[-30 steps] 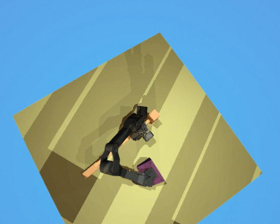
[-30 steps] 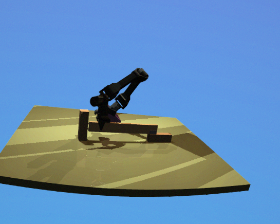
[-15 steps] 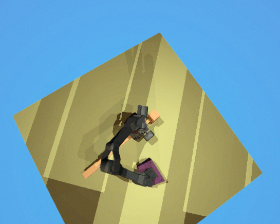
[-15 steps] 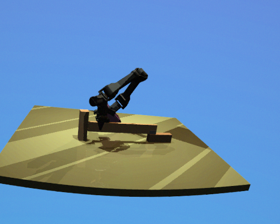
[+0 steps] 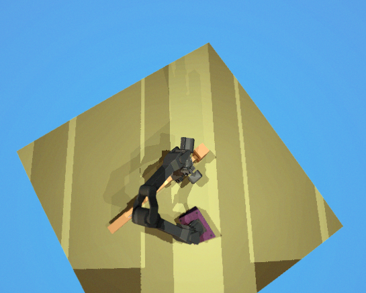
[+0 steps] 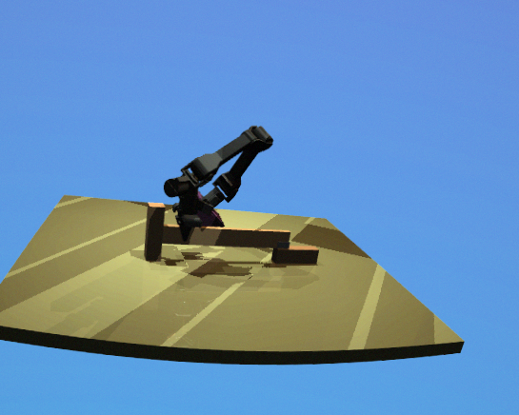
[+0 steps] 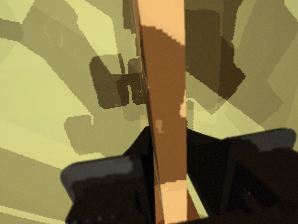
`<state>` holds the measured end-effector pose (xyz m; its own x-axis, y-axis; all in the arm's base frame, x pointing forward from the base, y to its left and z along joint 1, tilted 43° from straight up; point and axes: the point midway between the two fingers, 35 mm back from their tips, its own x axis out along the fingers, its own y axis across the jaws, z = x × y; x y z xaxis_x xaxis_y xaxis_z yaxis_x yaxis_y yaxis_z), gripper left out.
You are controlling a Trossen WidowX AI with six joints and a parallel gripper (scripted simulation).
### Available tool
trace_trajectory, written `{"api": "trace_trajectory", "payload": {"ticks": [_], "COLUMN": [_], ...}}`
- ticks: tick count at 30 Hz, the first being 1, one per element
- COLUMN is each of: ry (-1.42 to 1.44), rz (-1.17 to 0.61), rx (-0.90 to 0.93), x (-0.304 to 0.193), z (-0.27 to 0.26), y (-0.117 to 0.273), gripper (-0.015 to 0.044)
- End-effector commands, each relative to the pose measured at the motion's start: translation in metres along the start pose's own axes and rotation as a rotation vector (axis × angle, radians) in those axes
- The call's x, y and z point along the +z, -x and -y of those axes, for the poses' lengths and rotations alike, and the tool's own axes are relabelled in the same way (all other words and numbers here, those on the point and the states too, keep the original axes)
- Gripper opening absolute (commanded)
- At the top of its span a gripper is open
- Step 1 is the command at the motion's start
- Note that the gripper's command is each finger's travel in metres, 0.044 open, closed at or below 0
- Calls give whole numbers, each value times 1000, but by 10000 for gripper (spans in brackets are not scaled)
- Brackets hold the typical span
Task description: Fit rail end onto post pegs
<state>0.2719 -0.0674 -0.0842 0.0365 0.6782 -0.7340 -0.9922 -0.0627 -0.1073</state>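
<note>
The rail point(image 6: 254, 237) point(image 7: 167, 100) runs from the post to the footboard block and looks about level, clear of the table. Its near end meets the side of the wooden post point(image 5: 203, 150) point(image 6: 154, 233) with no gap that I can see in the exterior view. No pegs show; whether they are fully in the holes is hidden. The far end is at the small dark bracket point(image 6: 283, 245) on the low footboard block point(image 5: 118, 224) point(image 6: 294, 256). My gripper point(image 6: 185, 233) point(image 7: 158, 128) is shut on the rail near its post end, with a finger on each side.
The arm point(image 5: 162, 175) reaches over the rail from its purple base point(image 5: 207, 232), which stands to one side of the rail. Shadows and light stripes cross the table point(image 5: 277, 201) point(image 6: 269, 324). The post rises above the rail close beside my gripper.
</note>
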Motion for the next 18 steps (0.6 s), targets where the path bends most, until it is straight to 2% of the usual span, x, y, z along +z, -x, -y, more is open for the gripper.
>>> {"api": "trace_trajectory", "payload": {"ticks": [1,7,18], "ry": [1,1,0], "rz": [-5,-5,0], "rx": [-3,-3,1], "x": [-3,-5,-2], "z": [0,0,0], "y": [1,2,0], "gripper": [0,0,289]}}
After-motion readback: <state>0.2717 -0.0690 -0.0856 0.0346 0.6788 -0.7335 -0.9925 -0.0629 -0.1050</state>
